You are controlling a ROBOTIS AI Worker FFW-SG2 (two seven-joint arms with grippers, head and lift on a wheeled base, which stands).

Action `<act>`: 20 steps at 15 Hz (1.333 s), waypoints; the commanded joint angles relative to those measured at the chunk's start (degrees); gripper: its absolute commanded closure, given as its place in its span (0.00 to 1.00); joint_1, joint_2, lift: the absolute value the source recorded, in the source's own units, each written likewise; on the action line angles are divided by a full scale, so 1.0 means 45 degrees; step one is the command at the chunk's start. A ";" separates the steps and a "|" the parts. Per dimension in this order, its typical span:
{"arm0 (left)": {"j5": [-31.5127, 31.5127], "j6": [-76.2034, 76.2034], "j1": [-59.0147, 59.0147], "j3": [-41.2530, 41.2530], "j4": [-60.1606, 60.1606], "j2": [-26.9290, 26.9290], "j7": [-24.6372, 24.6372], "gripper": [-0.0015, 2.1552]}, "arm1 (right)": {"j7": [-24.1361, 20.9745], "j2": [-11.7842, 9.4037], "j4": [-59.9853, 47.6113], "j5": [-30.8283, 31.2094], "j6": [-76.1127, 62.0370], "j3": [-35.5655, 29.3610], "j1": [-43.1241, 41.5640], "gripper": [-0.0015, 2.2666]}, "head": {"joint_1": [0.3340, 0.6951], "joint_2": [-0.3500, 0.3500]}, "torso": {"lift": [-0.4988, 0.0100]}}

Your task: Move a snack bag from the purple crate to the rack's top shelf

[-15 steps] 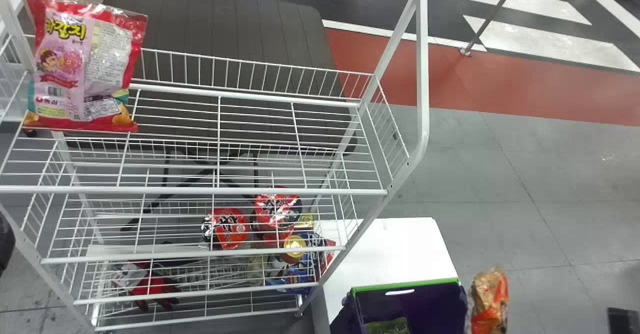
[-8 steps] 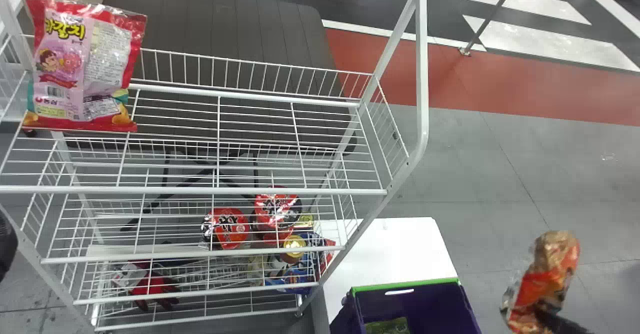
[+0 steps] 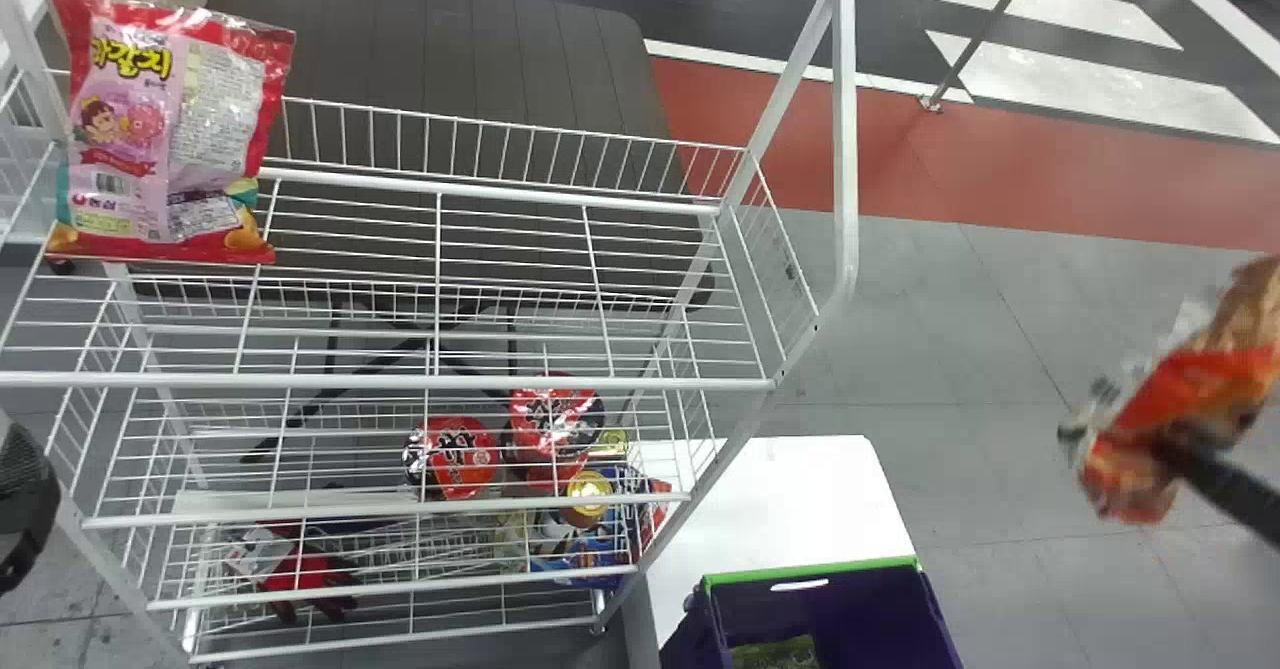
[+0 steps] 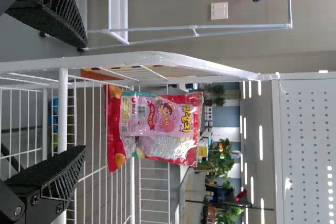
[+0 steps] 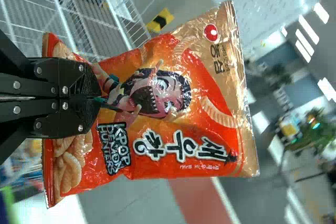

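Clearly, the right pincer is clamped on the orange snack bag, gripping its lower part, with most of its length sticking out beyond the tips. The bag is in the air to the right of both the rack and the purple crate, well apart from the top shelf, so the coming move should run leftward. Its long axis runs across the pincer's reach and leans in the head view, upper end to the right; it may need turning upright before it is set down. The right arm has the bag, so it is the nearer one for this job; the left pincer, its fingers apart, waits at the rack's left side. Counting up: one rack, one crate, one white desk, one bag held, one pink bag at the shelf's left end and one green packet in the crate.
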 commanded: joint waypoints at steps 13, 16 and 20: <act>-0.0396 -0.0825 0.0484 -0.0361 0.0037 0.0123 0.0624 0.06 | -0.1387 0.0486 0.0151 0.5066 0.0226 1.0877 -0.3864 0.76 | 1.00 0.45 | 0.98; -0.0396 -0.0942 0.0504 -0.0478 0.0095 0.0142 0.0663 0.06 | -0.1777 0.0614 0.1128 0.5437 0.0226 1.1873 -0.4314 0.76 | 1.00 0.51 | 0.98; -0.0415 -0.0981 0.0465 -0.0556 0.0115 0.0162 0.0702 0.06 | -0.2226 0.0614 0.2671 0.6140 0.0226 1.3650 -0.4821 0.76 | 1.00 0.56 | 0.98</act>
